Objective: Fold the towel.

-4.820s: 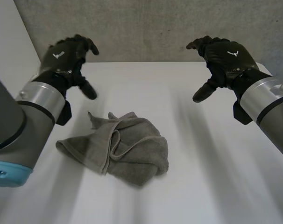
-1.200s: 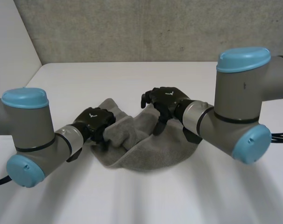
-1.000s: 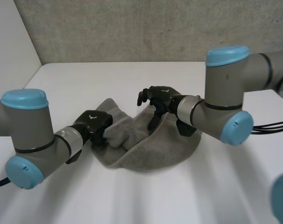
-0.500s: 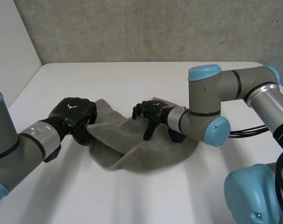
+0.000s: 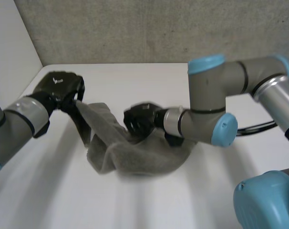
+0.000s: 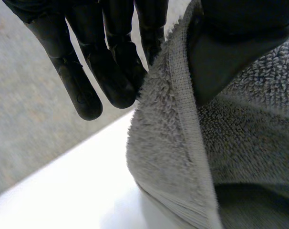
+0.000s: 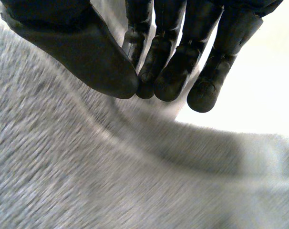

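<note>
Towel (image 5: 149, 160) edge lifted, right hand's (image 5: 139, 120) hold unclear

The left arm (image 5: 13, 125) and the right arm (image 5: 207, 98) are thick grey tubes, and the right arm's joint carries 2 round light-blue caps (image 5: 206, 63), 1 at 12 o'clock of the joint and 1 at 4 o'clock, while a larger blue dome (image 5: 266, 200) sits at 5 o'clock in the head view. A bright silver band (image 5: 26, 109) rings each wrist just before its hand. The left hand (image 5: 62, 86) is matte black with a small white mark on its back and smooth, round-tipped fingers (image 6: 82, 90); the right hand (image 5: 140, 119) is the same black.
</note>
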{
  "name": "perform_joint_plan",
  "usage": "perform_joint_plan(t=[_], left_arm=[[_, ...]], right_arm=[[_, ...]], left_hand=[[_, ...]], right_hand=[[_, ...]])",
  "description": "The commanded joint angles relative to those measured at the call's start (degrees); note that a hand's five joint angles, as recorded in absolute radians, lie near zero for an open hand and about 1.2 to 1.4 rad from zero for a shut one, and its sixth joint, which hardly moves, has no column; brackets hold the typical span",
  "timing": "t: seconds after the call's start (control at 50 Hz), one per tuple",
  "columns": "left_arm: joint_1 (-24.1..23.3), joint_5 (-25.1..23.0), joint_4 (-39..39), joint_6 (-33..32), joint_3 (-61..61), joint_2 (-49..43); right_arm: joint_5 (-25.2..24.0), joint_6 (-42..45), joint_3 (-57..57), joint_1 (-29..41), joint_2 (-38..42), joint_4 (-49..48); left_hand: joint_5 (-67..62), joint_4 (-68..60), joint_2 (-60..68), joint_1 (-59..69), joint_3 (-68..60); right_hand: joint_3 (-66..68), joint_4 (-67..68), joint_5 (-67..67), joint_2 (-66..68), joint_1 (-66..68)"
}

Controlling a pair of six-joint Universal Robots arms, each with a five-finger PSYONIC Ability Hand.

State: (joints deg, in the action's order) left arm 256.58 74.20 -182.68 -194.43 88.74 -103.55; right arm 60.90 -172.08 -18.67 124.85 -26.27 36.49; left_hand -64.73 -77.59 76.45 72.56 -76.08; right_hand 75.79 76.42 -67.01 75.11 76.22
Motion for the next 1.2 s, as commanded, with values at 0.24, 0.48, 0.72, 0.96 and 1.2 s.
perform_joint_plan(t=[0.24, 0.48, 0.72, 0.96, 1.2], left_arm=[[-0.90, 2.27, 1.01, 5.82, -23.70, -4.20], [-1.52, -1.15, 3.12, 4.77, -1.05, 4.13], [0.86, -8.19, 2.24, -2.88, 17.35, 16.28], [2.17, -14.08, -0.39, -3.24, 31.58, 31.73], [8.40, -14.08, -2.93, -3.24, 30.80, 32.36]], right_arm=[[14.70, -3.45, 11.13, 0.13, -7.65, -13.74], [13.62, 7.20, -2.86, 2.33, -5.55, -7.92], [16.18, 4.21, 1.53, 2.50, -1.33, -9.95], [13.90, 2.98, 4.26, 4.08, 2.45, -13.73], [12.75, 3.85, 6.54, 5.23, 6.24, -13.81]], left_hand=[[-5.27, -2.41, 3.55, 7.44, -3.92], [-5.27, -2.41, 3.55, 7.44, -3.92], [-5.27, -2.41, 3.55, 7.44, -3.92], [-3.62, -0.75, 1.89, 5.78, -2.27], [-3.28, -0.41, 1.55, 5.44, -1.92]], right_hand=[[4.21, 3.58, -2.99, 4.89, 3.78], [-65.79, -66.42, 67.01, -65.11, -66.22], [-65.79, -66.42, 67.01, -65.11, -66.22], [-65.79, -66.42, 67.01, -65.11, -66.22], [4.21, 3.58, -2.99, 4.89, 3.78]])
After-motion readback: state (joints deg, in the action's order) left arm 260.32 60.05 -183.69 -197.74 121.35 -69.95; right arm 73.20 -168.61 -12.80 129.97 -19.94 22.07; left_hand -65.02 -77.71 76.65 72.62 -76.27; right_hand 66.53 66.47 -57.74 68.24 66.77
